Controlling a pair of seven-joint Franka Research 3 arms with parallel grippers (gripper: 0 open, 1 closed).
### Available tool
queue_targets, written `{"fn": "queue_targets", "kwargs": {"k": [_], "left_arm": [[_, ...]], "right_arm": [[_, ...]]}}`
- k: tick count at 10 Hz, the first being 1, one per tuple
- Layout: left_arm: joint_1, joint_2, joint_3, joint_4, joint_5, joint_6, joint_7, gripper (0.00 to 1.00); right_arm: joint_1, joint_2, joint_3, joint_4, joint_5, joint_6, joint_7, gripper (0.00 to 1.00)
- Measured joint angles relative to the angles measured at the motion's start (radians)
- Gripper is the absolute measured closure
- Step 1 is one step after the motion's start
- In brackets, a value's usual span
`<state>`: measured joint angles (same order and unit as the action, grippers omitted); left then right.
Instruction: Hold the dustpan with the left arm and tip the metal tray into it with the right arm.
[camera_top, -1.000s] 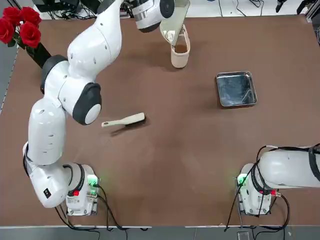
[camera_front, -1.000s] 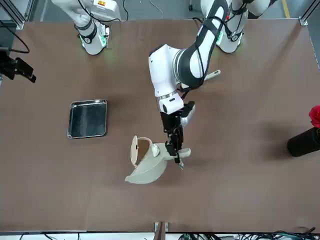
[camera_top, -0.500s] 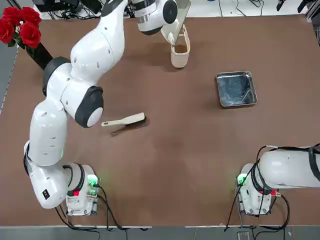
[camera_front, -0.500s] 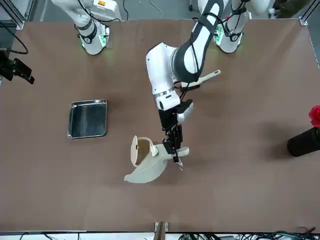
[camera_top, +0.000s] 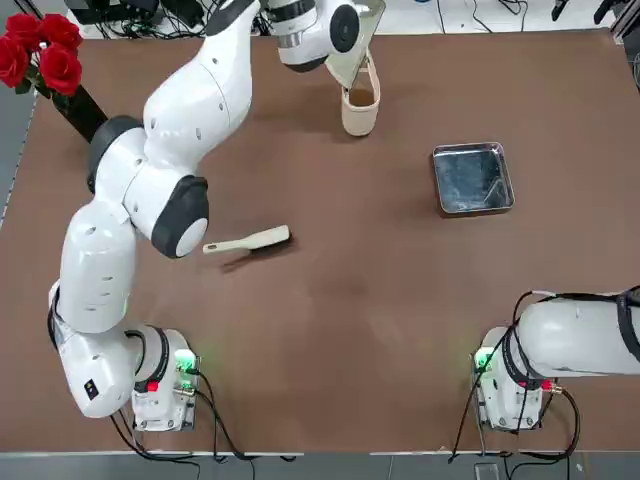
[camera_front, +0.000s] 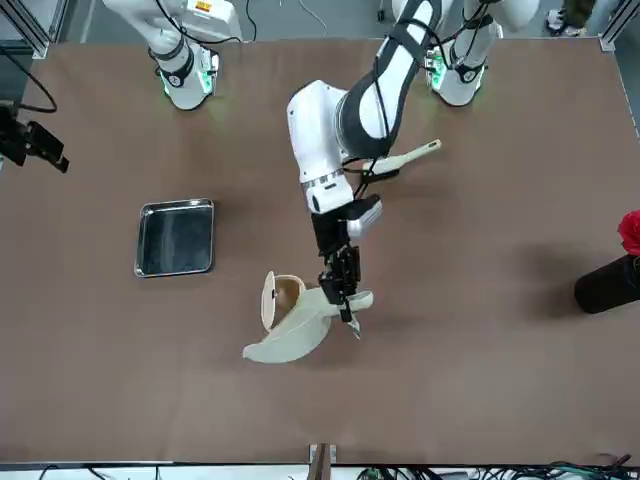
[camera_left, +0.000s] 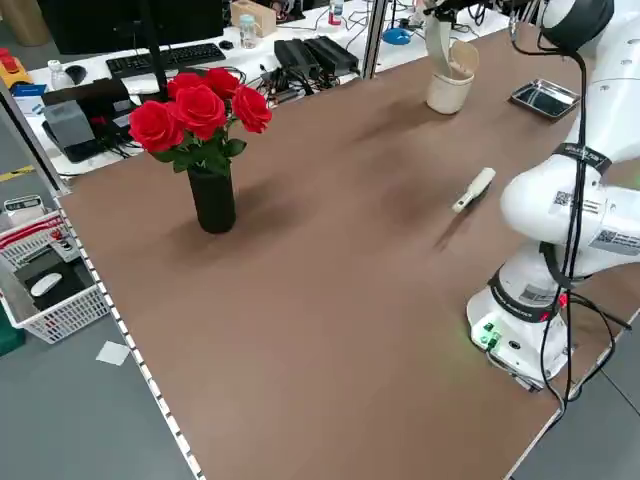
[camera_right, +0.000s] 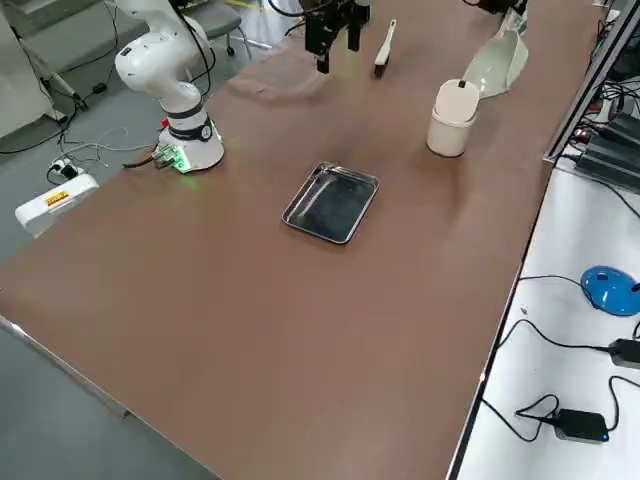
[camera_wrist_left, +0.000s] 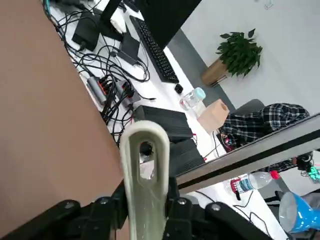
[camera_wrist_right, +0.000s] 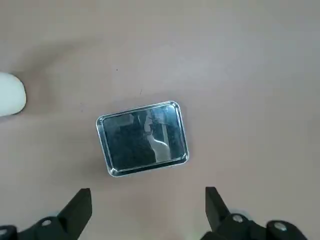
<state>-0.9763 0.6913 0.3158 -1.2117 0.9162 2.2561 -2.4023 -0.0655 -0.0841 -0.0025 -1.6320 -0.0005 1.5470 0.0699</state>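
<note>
Left gripper (camera_front: 348, 308) is clamped on the stubby handle of the cream-white plastic dustpan (camera_front: 292, 337), far side of the tabletop (camera_top: 330, 300), around the middle. Scoop overlaps the cream cylindrical bin (camera_top: 358, 118) in view; can't tell if they touch.

Right gripper (camera_wrist_right: 148, 192) is spread wide, nothing in it, raised over the right side. Its arm (camera_top: 580, 335) is the closer one to the shiny stainless-steel tray (camera_front: 175, 238).

Key relation: tray lies left and farther out from the right gripper, flat on the tabletop, right of the bin and a bit nearer. Slightly longer one way; in the right wrist view the long sides run roughly along the fingertip-to-fingertip line, slightly skewed. As posed, jaws would close along the long axis, so I'd expect a wrist turn or a pinch on one rim.

Tray looks: near-square, rounded corners, low raised rim, mirror-like bottom with bright streaks. Can't make out any contents.

My read: pan is in hand, tray pickup is next for the right arm. Rim is shallow and probably slick, so the tray could skid or pivot if pinched off-centre. Pan also wants its mouth levelled and turned to the tray before tipping, clear of the bin.

Cream hand brush (camera_top: 247, 242) is well left and nearer, out of the tray's way.
</note>
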Motion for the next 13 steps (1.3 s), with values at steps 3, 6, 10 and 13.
{"fn": "queue_targets", "kwargs": {"k": [3,6,10,13], "left_arm": [[-0.001,-0.002,-0.001,0.013,0.001,0.002,-0.001,0.68],[0.05,-0.037,0.014,0.024,-0.086,-0.003,-0.009,0.68],[0.15,-0.269,0.014,-0.241,-0.244,0.022,0.034,0.68],[0.206,-0.459,0.014,-0.632,-0.273,0.211,0.033,0.68]], "right_arm": [[0.0,0.004,0.001,0.0,0.0,0.001,0.0,0.0],[0.0,0.006,0.001,0.0,0.0,0.005,0.0,0.0],[0.0,0.01,0.0,0.0,0.0,0.014,0.0,0.0],[0.0,0.011,0.0,0.0,0.0,0.015,0.0,0.0]]}}
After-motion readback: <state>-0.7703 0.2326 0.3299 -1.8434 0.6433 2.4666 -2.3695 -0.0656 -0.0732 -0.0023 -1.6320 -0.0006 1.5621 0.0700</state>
